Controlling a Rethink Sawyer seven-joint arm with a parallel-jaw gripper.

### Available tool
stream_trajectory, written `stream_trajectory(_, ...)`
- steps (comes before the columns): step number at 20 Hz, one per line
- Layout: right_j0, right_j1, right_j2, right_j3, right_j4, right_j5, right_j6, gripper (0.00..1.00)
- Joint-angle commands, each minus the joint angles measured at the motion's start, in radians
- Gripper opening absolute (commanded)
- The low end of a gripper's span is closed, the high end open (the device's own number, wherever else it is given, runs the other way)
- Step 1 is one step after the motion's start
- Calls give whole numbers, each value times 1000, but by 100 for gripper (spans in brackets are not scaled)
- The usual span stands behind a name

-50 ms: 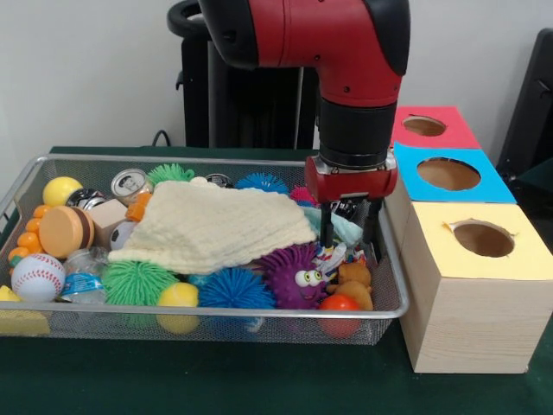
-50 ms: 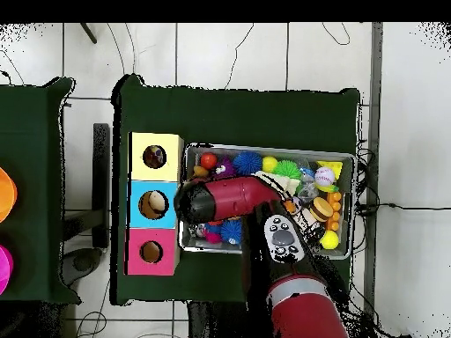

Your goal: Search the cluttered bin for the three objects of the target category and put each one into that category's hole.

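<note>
My gripper (image 1: 349,238) hangs at the right end of the wire bin (image 1: 216,313), its black fingers (image 1: 327,226) spread apart and lowered among the toys. Between and below them lie a pale teal item (image 1: 346,229) and a small colourful toy (image 1: 331,255); I see no grip on either. A purple spiky ball with eyes (image 1: 294,272), a brown toy (image 1: 354,281) and a red ball (image 1: 339,304) sit just in front. A cream knitted cloth (image 1: 216,226) covers the bin's middle. In the overhead view the arm (image 2: 225,198) hides the gripper.
The wooden box right of the bin has a yellow hole (image 1: 483,238), a blue hole (image 1: 448,174) and a red hole (image 1: 424,126). Blue (image 1: 235,290) and green (image 1: 138,281) spiky balls, a baseball (image 1: 37,277), a burger toy (image 1: 67,231) and a can (image 1: 130,183) fill the bin's left.
</note>
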Motion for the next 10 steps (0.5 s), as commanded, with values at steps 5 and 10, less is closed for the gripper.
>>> stream_trajectory(5,62,76,-87,-48,-22,-32,140,100)
stream_trajectory(10,112,93,-161,-91,-19,44,142,100)
